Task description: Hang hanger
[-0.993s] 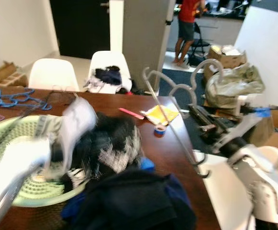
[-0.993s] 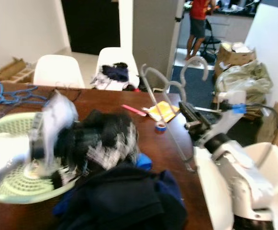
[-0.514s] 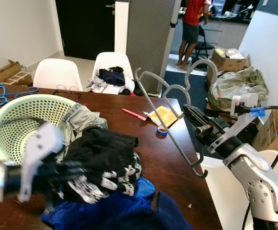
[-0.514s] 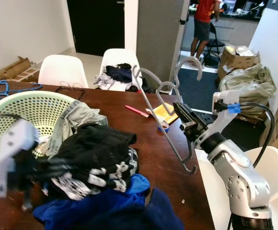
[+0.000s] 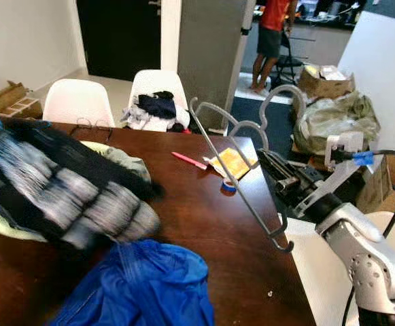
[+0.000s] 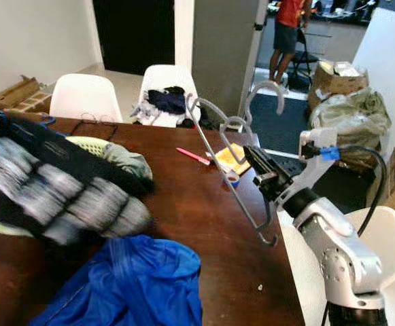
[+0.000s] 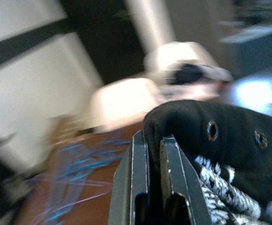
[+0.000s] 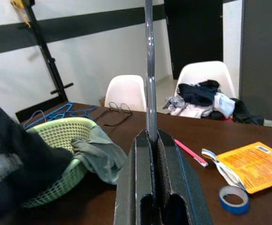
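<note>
Lifted off pile: black garment (image 5: 61, 190), left gripper (image 7: 155, 154) pinching | right gripper (image 8: 150, 140) pinching hanger (image 5: 241, 176)

A dark brown wooden table (image 5: 204, 224) carries a pale green basket (image 8: 61, 140) with a grey-green cloth draped over its rim. A blue garment (image 5: 146, 285) lies bunched at the near edge. Farther along lie a pink pen (image 5: 188, 161), a yellow packet (image 5: 230, 162), a roll of blue tape (image 5: 228, 185), and blue hangers (image 8: 61, 112) beyond the basket.

My right gripper (image 5: 273, 163) clamps a grey hanger (image 5: 241, 178) above the brown table (image 5: 204, 224); a blurred black-and-white garment (image 5: 61, 187) hangs over blue cloth (image 5: 143, 285).
</note>
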{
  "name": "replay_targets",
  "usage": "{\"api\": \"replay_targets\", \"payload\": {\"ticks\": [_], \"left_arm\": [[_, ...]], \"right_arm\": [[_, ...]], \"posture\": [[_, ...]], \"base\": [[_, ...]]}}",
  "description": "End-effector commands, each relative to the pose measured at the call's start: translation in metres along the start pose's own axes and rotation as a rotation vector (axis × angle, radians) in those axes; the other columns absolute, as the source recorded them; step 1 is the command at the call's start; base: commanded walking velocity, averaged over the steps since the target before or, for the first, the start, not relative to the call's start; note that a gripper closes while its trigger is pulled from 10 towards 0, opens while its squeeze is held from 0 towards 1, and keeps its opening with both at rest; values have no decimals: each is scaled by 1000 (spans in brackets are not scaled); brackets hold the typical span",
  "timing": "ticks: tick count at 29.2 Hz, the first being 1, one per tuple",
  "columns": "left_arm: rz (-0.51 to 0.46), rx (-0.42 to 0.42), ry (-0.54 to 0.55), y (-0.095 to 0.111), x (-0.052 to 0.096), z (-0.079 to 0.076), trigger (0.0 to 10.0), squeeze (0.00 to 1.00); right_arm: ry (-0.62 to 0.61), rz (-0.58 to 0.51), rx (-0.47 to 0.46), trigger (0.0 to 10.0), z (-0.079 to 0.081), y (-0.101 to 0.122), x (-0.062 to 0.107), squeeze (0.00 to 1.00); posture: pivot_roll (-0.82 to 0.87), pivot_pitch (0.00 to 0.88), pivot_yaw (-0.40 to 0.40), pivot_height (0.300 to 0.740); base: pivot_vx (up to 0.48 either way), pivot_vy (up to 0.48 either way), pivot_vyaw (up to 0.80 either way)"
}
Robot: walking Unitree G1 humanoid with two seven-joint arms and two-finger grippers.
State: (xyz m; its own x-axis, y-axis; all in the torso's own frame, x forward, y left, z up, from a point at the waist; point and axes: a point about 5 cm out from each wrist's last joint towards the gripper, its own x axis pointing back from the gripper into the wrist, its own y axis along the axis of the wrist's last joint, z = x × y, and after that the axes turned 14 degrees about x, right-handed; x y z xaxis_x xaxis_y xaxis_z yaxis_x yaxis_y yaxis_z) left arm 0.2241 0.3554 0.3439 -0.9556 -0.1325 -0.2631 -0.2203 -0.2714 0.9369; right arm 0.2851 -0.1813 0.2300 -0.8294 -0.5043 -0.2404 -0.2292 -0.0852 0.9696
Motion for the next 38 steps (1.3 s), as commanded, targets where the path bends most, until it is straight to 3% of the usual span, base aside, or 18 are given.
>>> {"api": "replay_targets", "payload": {"ticks": [1, 2, 3, 4, 8, 13, 18, 23, 24, 25, 26, 27, 29, 31, 32, 33, 35, 38], "left_arm": [[-17, -43, 111, 6, 2, 14, 0, 0], [-2, -65, 233, 2, 5, 28, 0, 0], [-2, -65, 233, 2, 5, 28, 0, 0], [20, -78, 320, -4, 9, 39, 0, 0], [82, -119, 395, -20, 16, 51, 0, 0], [187, -119, 365, -50, 19, 45, 0, 0], [303, -87, 310, -92, 22, 24, 235, 0], [320, -75, 306, -101, 23, 19, 118, 0], [325, -65, 302, -107, 22, 14, 902, 0], [325, -65, 302, -107, 22, 14, 902, 0], [319, -55, 291, -110, 21, 10, 2549, 0], [319, -55, 291, -110, 21, 10, 2549, 0], [262, -25, 220, -103, 14, -3, 4667, 0], [262, -25, 220, -103, 14, -3, 4667, 0], [237, -14, 197, -100, 12, -6, 5333, 0], [215, 3, 164, -96, 10, -11, 10000, 1000], [215, 3, 164, -96, 10, -11, 10000, 1000], [200, 20, 73, -92, 7, -26, 10000, 1000]], "right_arm": [[1, 7, 1, 10000, -1, 0, 0, 0], [6, 7, 1, 10000, -1, 0, 0, 0], [6, 7, 1, 10000, -1, 0, 0, 0], [13, 6, 1, 10000, 0, 0, -1, 0], [23, 5, -1, 10000, 1, 0, -1, 0], [32, 5, -2, 10000, 2, 0, -3, 0], [39, 7, -1, 10000, 3, 1, -3, 0], [39, 8, 0, 10000, 3, 1, -2, 0], [38, 10, 1, 10000, 2, 1, -2, 0], [38, 10, 1, 10000, 2, 1, -2, 0], [38, 12, 2, 10000, 2, 1, -1, 0], [38, 12, 2, 10000, 2, 1, -1, 0], [39, 15, 1, 10000, 2, 0, -1, 0], [39, 15, 1, 10000, 2, 0, -1, 0], [40, 16, 1, 10000, 2, 0, -1, 0], [42, 16, -1, 10000, 2, 0, -1, 0], [42, 16, -1, 10000, 2, 0, -1, 0], [45, 15, -3, 10000, 2, -1, -2, 0]], "posture": [[53, 0, -94, 740], [53, 0, -94, 740], [53, 0, -94, 740], [55, 0, -99, 740], [59, 0, -100, 740], [61, 0, -102, 740], [54, 0, -102, 740], [53, 1, -103, 740], [50, 4, -103, 740], [50, 4, -103, 740], [48, 5, -103, 740], [48, 5, -103, 740], [48, 6, -104, 740], [48, 6, -104, 740], [48, 6, -104, 740], [54, 7, -108, 740], [54, 7, -108, 740], [56, 7, -109, 740]], "base": [[0, 0, 0], [0, 0, 0], [0, 0, 0], [0, 0, 0], [0, 0, 0], [0, 0, 0], [0, 0, 0], [0, 0, 0], [0, 0, 0], [0, 0, 0], [0, 0, 0], [0, 0, 0], [0, 0, 0], [0, 0, 0], [0, 0, 0], [0, 0, 0], [0, 0, 0], [0, 0, 0]]}}
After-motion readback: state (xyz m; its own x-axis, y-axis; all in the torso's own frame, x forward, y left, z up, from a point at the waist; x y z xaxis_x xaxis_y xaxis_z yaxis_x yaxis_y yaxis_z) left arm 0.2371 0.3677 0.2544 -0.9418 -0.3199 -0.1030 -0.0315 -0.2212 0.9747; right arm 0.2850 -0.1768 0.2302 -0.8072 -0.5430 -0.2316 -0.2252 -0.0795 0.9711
